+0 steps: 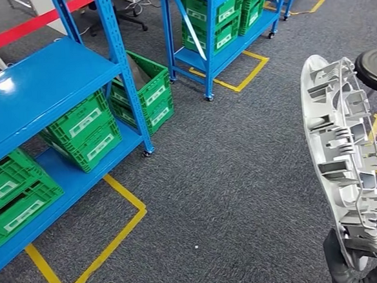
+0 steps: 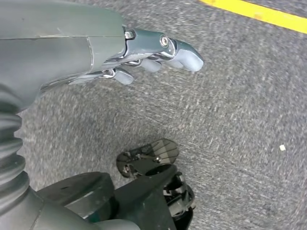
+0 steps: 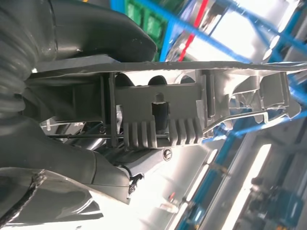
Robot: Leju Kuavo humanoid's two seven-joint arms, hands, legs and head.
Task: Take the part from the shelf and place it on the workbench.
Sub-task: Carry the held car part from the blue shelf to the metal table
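Note:
A long grey plastic part with ribs and clips stands upright at the right of the head view, its ribbed inner side facing me. My right hand grips its lower end at the bottom right corner. In the right wrist view the part runs across the picture, clamped between the thumb and the darker fingers. My left hand hangs over the grey carpet with its fingers stretched out and nothing in them.
A blue shelf with green crates stands at the left; a second blue shelf stands further back. Yellow tape lines mark the grey carpet. A dark round stool is at the right edge.

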